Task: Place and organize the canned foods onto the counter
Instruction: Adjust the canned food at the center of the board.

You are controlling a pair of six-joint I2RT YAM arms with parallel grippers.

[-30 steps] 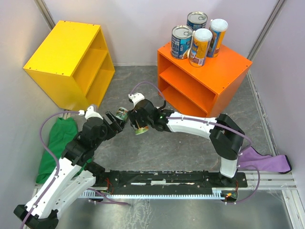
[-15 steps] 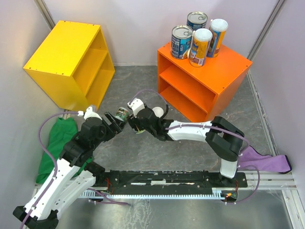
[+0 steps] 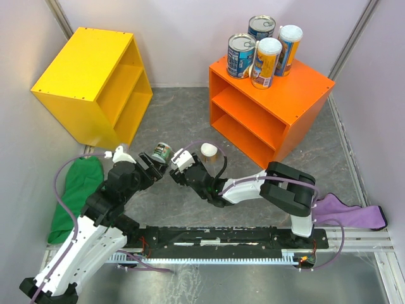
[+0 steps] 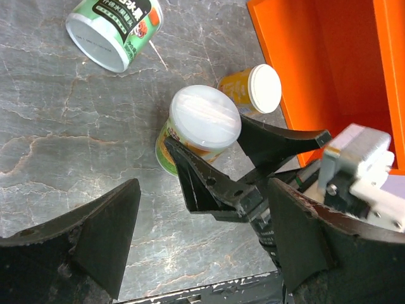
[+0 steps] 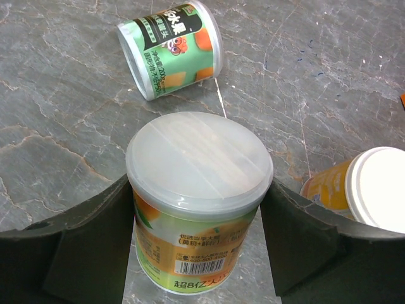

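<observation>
I have the right end effector point(image 5: 199, 190) closed on a short pale-lidded can point(image 5: 199, 161). Its two fingers press against the can's sides, and the can stands upright between them, low over the grey marbled surface point(image 5: 57, 114). I cannot tell whether its base is touching down.

The left end effector point(image 4: 204, 190) gapes wide and holds nothing. The gripped can sits just ahead of it.

Beyond the right end effector and a little to its left, a green can point(image 5: 171, 47) lies on its side. Close on its right is a yellow can point(image 5: 367, 190) with a white lid.

The orange counter point(image 3: 297, 85) stands well beyond the right end effector, off to its right. On its top I count two blue tins point(image 3: 241, 56) and two slim cans point(image 3: 266, 62), all upright and clustered toward the back corner.

By my reckoning the job is a bit past halfway. Four cans are placed and three short ones are left, one of them in my grip. That one has to be carried over to the counter, then the green and yellow cans fetched in turn. The green one will need righting.
</observation>
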